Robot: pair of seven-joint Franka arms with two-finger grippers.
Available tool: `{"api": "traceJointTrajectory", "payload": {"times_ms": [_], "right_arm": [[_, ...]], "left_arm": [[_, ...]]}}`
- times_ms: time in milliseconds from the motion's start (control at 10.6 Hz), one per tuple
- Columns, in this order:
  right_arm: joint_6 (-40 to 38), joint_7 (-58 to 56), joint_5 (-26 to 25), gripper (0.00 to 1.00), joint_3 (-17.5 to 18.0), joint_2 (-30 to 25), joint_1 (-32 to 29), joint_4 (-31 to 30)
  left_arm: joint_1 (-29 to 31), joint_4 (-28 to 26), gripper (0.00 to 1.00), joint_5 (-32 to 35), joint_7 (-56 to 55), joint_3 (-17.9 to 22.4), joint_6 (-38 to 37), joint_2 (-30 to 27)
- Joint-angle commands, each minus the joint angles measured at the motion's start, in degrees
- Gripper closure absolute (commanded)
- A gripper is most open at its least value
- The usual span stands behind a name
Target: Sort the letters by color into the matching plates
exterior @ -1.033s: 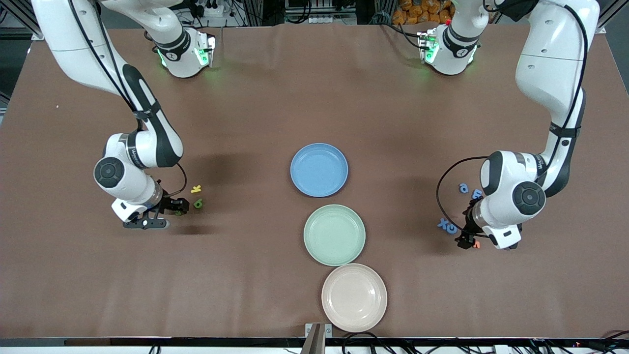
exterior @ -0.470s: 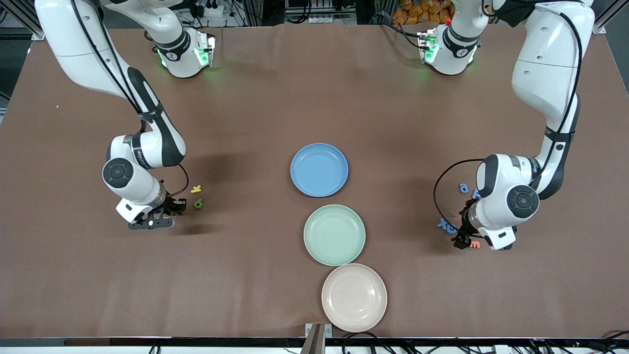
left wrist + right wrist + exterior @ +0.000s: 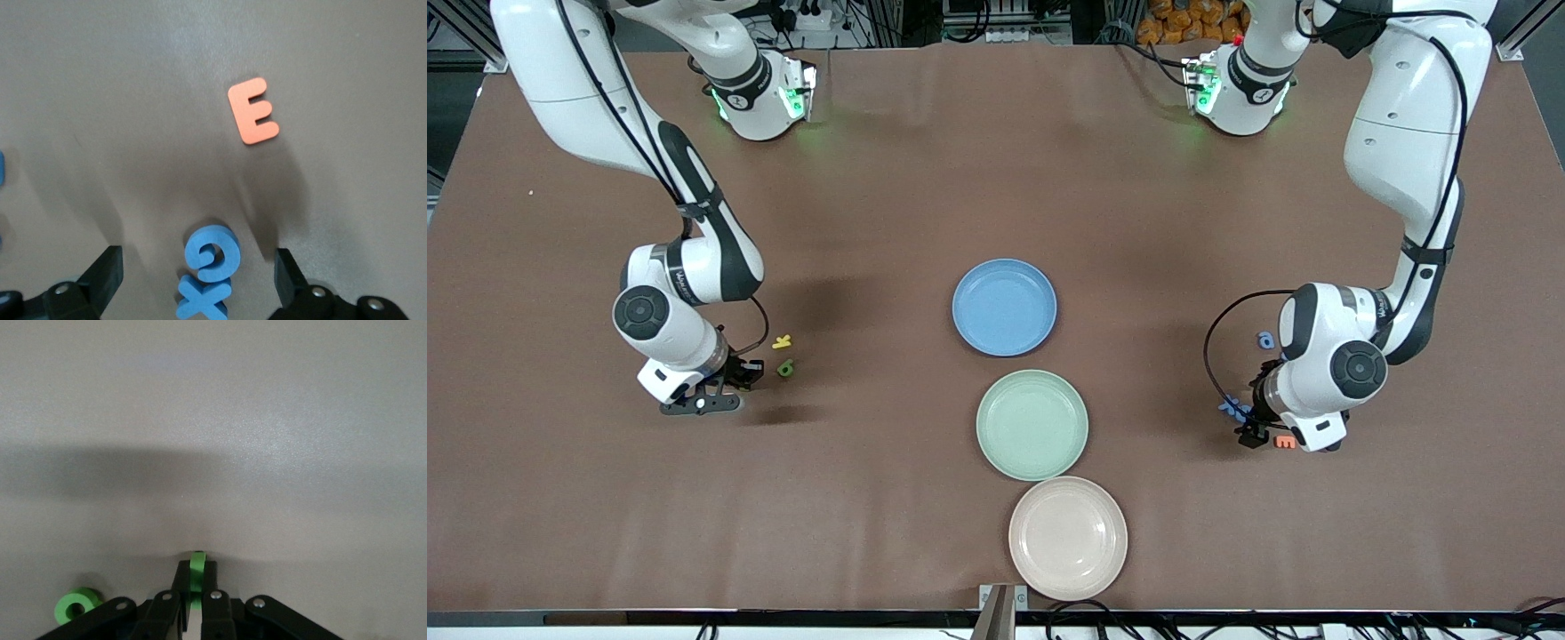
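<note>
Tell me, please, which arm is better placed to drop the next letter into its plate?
The right. Its gripper is already shut on a green letter, ready to carry to the green plate. The left gripper is open, low over blue letters, holding nothing.

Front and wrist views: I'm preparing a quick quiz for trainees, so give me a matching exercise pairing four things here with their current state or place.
Things:
1. right gripper
2. left gripper
3. green plate
4. orange letter E

States or places:
A. open above blue letters
B. lying flat on the table toward the left arm's end
C. shut on a green letter
D. between the blue plate and the beige-pink plate, holding nothing

Pairs: 1-C, 2-A, 3-D, 4-B
</note>
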Motion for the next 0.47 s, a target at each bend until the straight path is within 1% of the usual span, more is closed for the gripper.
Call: {"api": "traceJointTrajectory", "payload": {"times_ms": [0, 94, 282, 376], "right_arm": [[-0.5, 0.3, -0.9, 1.00, 0.0, -1.8, 0.1, 0.0], [-1.8, 0.6, -0.8, 1.00, 0.1, -2.9, 0.2, 0.0], [-7.1, 0.9, -0.1, 1.00, 0.2, -5.3, 1.3, 0.6], [-8.3, 1.5, 0.1, 1.00, 0.3, -6.2, 1.8, 0.6]], "left_arm": [[-0.7, 1.5, 0.00, -0.5, -1.1, 0.3, -0.2, 1.2], [-0.7, 1.6, 0.00, -0.4, -1.0, 0.3, -0.2, 1.5], [-0.7, 1.6, 0.00, -0.3, -0.9, 0.3, -0.1, 1.6], [-0.7, 1.6, 0.00, -0.3, -0.7, 0.4, -0.1, 1.7]]}}
